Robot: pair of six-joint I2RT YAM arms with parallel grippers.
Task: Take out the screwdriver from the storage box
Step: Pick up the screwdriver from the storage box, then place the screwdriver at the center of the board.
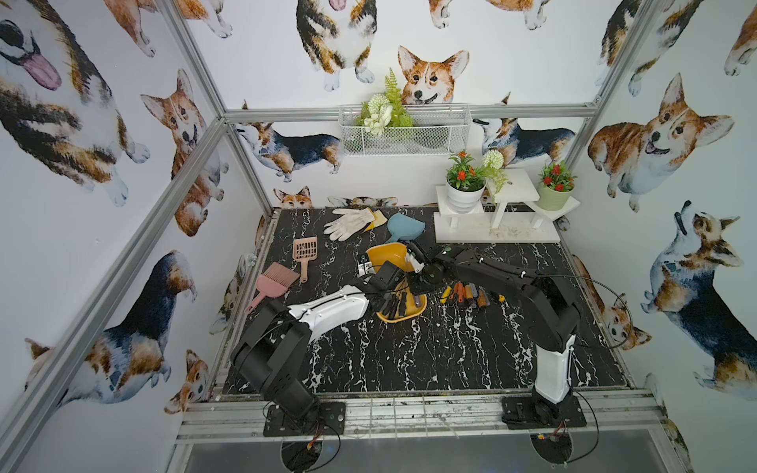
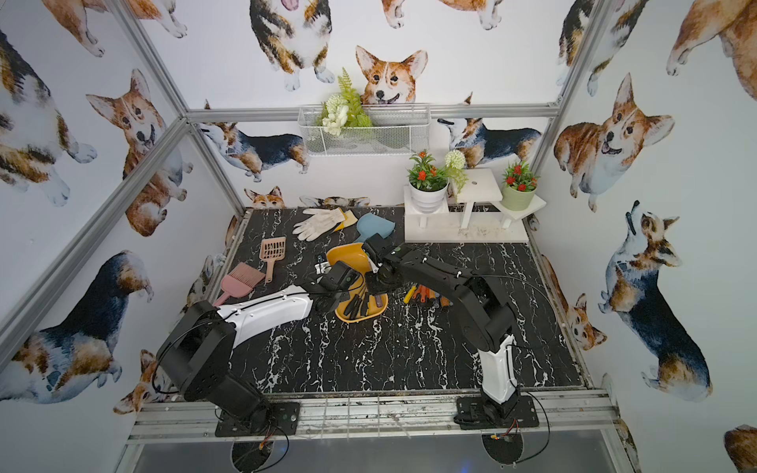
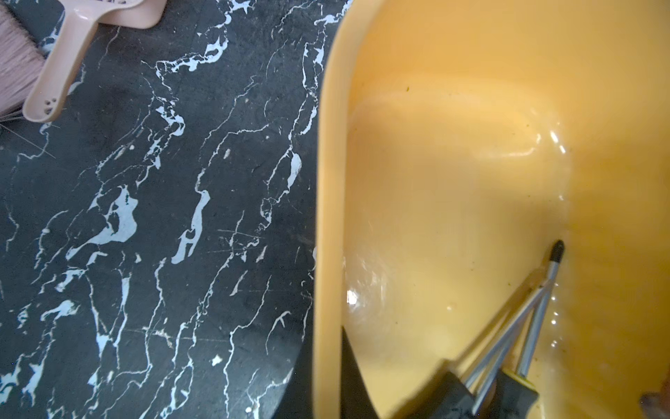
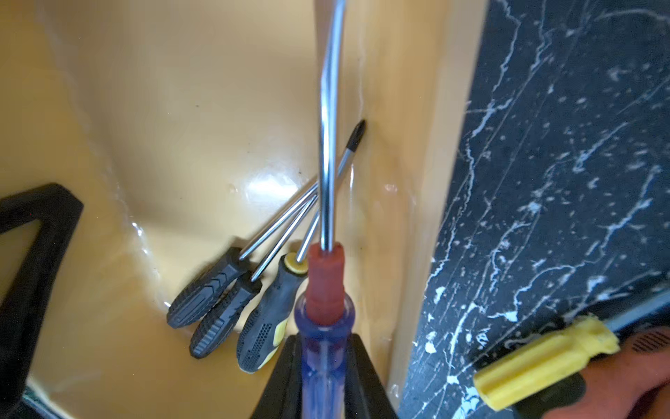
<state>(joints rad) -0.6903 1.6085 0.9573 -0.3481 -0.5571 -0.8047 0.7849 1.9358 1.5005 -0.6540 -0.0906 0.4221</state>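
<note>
The mustard-yellow storage box [image 1: 387, 257] [image 2: 347, 262] lies mid-table. My right gripper [image 4: 324, 377] [image 1: 415, 295] is shut on a screwdriver [image 4: 323, 308] with a clear blue handle and a red collar. It holds it inside the box near the right wall, and the steel shaft crosses over the others. Three black-handled screwdrivers [image 4: 224, 315] [image 1: 395, 306] lie on the box floor. My left gripper [image 3: 328, 384] [image 1: 379, 305] is shut on the box's left rim [image 3: 326, 217], one finger inside and one outside.
Several orange and yellow screwdrivers [image 1: 467, 295] [image 4: 544, 362] lie on the marble top right of the box. A pink scoop [image 1: 305, 250], a pink brush [image 1: 272, 282], gloves [image 1: 348, 223] and a blue scoop [image 1: 403, 227] lie beyond. A white plant stand [image 1: 495, 233] fills the back right.
</note>
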